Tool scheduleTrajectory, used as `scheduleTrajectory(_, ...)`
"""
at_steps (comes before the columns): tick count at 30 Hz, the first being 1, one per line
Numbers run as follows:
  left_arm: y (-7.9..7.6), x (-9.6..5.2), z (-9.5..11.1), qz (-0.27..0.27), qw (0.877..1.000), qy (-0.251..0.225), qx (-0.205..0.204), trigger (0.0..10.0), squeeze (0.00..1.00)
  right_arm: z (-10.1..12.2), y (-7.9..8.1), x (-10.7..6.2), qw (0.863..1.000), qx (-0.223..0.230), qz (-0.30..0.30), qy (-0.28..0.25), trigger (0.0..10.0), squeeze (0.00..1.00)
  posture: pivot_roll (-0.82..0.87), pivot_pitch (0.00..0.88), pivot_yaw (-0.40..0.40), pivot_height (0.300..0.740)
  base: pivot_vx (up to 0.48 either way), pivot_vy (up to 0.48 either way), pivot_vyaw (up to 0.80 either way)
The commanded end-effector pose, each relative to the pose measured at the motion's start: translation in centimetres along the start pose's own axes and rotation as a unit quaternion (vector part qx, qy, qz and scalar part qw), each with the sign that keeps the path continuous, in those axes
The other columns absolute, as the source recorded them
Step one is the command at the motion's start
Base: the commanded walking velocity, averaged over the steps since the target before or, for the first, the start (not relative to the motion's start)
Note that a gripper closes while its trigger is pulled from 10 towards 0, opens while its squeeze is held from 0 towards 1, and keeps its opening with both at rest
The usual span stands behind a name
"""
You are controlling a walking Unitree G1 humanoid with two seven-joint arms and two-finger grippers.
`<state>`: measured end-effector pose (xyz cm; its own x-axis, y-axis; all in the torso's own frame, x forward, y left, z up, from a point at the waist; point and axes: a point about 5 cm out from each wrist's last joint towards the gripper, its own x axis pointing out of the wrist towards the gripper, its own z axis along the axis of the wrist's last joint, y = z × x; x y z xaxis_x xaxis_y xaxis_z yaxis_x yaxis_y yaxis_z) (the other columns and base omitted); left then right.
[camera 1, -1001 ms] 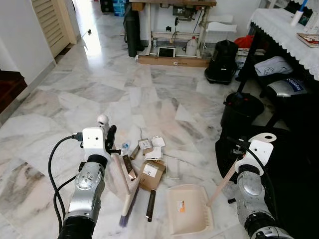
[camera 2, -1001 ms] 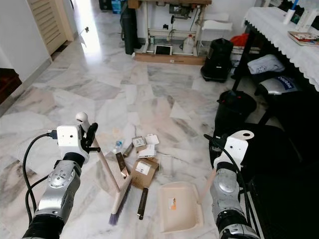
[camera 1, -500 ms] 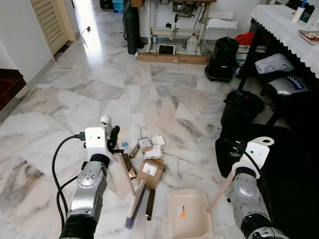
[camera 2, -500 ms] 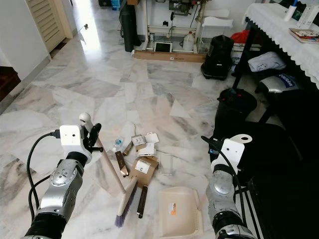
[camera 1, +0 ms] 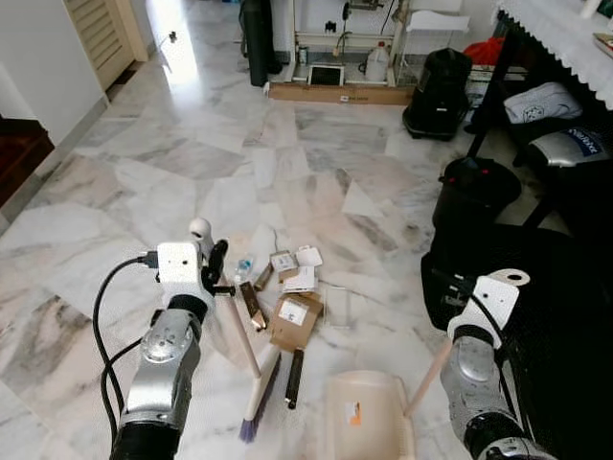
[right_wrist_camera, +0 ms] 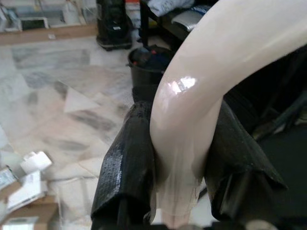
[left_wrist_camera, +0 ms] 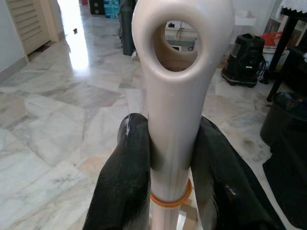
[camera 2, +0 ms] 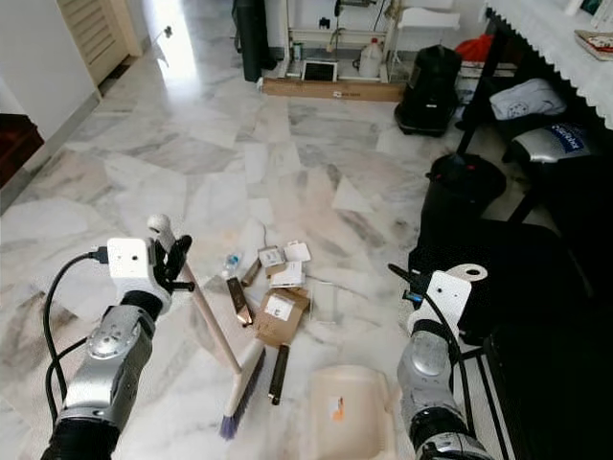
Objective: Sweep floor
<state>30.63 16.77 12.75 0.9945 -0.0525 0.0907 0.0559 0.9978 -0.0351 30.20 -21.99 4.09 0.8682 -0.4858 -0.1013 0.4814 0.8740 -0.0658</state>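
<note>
Left gripper [left_wrist_camera: 168, 158] pinching broom [camera 1: 251, 383] handle; head still close to litter [camera 1: 292, 307] mid-floor. Right gripper [right_wrist_camera: 177, 163] clamped on dustpan [camera 1: 369, 414] handle, pan drawn closer. Sweep underway.

floor [camera 1: 192, 163]: polished marble, glossy, veined grey and white
broom [left_wrist_camera: 180, 120]: smooth cream plastic handle, glossy
dustpan [camera 1: 369, 422]: cream plastic, matt; handle shiny
box [camera 1: 295, 321]: brown cardboard, dull
fingers [left_wrist_camera: 124, 187]: black rubbery, slight sheen
arms [camera 1: 163, 374]: silver metal
</note>
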Motion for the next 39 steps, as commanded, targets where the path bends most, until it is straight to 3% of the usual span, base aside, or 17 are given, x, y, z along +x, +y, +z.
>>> scheduleTrajectory(1,0.2,-0.1,0.9,0.001,1.000,-0.016,0.001,10.0,0.00,0.3,0.0,0.3,1.000,-0.011,-0.003,-0.003,10.0,0.00,0.06,0.172,-0.009,0.740,0.000,0.000,0.00)
scheduleTrajectory(11,-0.1,-0.1,-0.2,-0.009,1.000,0.019,-0.015,10.0,0.00,0.2,0.5,0.2,1.000,-0.006,-0.005,0.003,10.0,0.00,0.06,0.204,-0.011,0.740,0.000,0.000,0.00)
scheduleTrajectory(16,-1.1,0.2,-0.7,-0.060,0.996,0.048,-0.044,10.0,0.00,-0.4,0.3,-0.2,1.000,-0.005,-0.008,0.011,10.0,0.00,0.05,0.213,-0.011,0.740,0.000,0.000,0.00)
scheduleTrajectory(25,-2.0,0.1,-1.0,-0.124,0.988,0.073,-0.060,10.0,0.00,-0.4,-0.1,0.0,1.000,-0.001,-0.019,0.019,10.0,0.00,0.05,0.208,-0.015,0.740,0.000,0.000,0.00)
scheduleTrajectory(32,-2.2,0.1,-0.6,-0.141,0.986,0.070,-0.062,10.0,0.00,0.5,-0.1,0.6,1.000,0.001,-0.030,0.006,10.0,0.00,0.05,0.196,-0.019,0.740,0.000,0.000,0.00)
scheduleTrajectory(39,-1.1,-0.1,1.0,-0.131,0.989,0.047,-0.046,10.0,0.00,0.9,0.0,0.9,0.999,0.011,-0.044,0.010,10.0,0.00,0.06,0.159,-0.019,0.740,0.000,0.000,0.00)
